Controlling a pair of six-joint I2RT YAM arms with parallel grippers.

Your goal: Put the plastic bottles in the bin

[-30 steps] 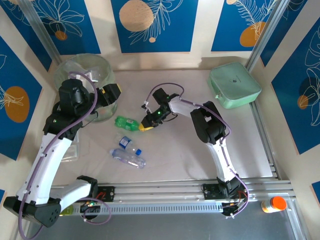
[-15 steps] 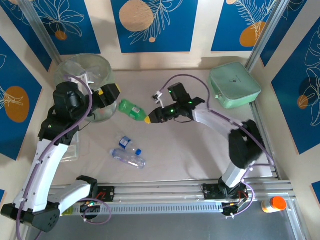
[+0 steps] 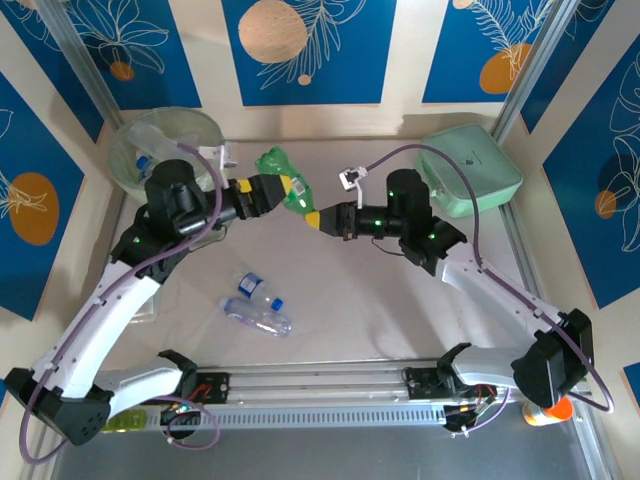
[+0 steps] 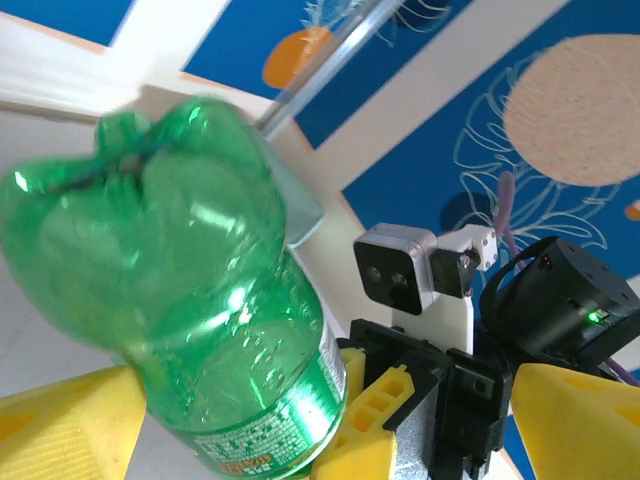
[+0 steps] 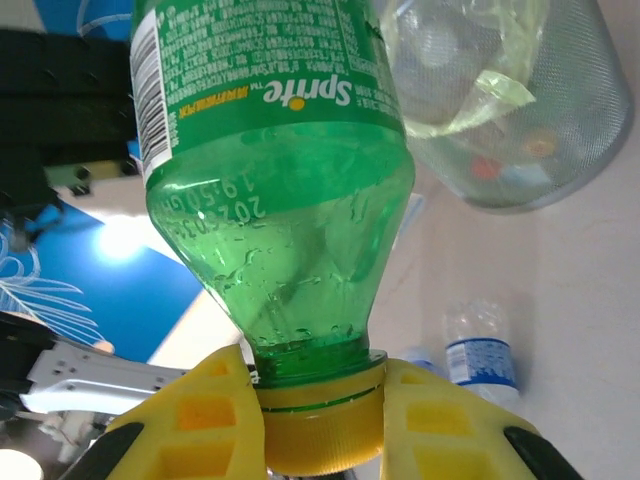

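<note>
Aloft right of the bin (image 3: 128, 150), the right gripper (image 5: 320, 425) clamped a green bottle (image 5: 280, 180) by its cap; the left gripper (image 3: 280, 188) stood apart around its body.

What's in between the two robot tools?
A green bottle, seen in the top view: the right tool pinches its yellow cap, and its body sits between the open fingers of the left tool.
</note>
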